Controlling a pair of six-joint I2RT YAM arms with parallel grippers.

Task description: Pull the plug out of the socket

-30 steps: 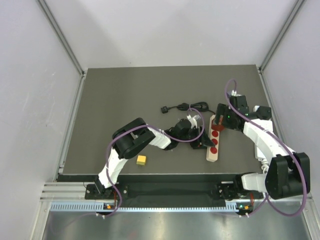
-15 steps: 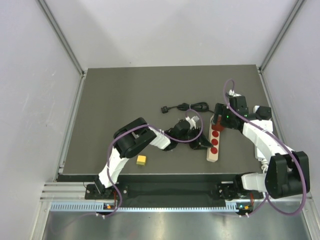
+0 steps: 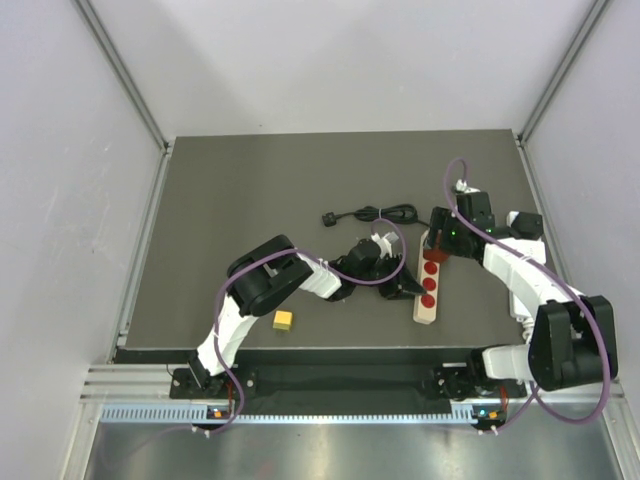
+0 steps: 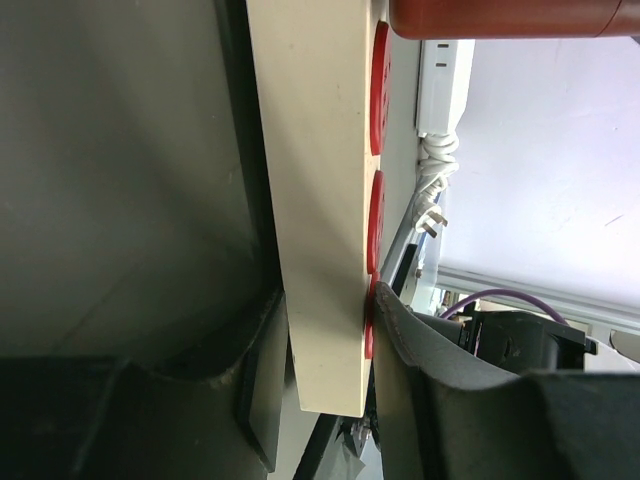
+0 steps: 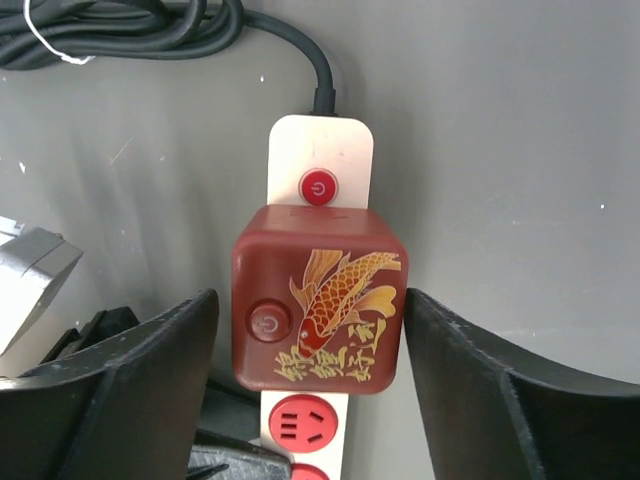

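- Left gripper, at the bottom of its wrist view, is closed on the near end of the cream rectangular power strip with round red sockets. One finger presses the socket face and the other the opposite side, so bracing the strip looks done.
- Right gripper is spread wide and holds nothing. Its fingers flank the dark red cube-shaped plug with a gold fish design, with only narrow gaps on either side.
- That plug sits fully seated on the strip in the centre of the right wrist view, just below the round red power button. Unplugging has not begun.
- Closing on the plug and pulling it free remain.
- Farthest, the black cable lies bundled at the upper left.
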